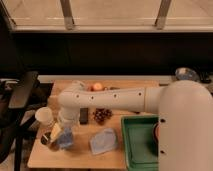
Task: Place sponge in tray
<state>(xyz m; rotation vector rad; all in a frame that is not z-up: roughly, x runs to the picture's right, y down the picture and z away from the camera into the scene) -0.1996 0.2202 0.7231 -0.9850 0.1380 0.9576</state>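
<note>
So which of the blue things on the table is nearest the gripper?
The small light-blue rectangular sponge, right at the gripper, left end of the wooden table. The larger flat blue-grey cloth lies farther right, beside the green plastic tray.

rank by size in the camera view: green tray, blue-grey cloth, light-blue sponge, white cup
1. green rectangular plastic tray
2. flat blue-grey cloth
3. tie: white round cup, small light-blue sponge; claw sits at the sponge
</note>
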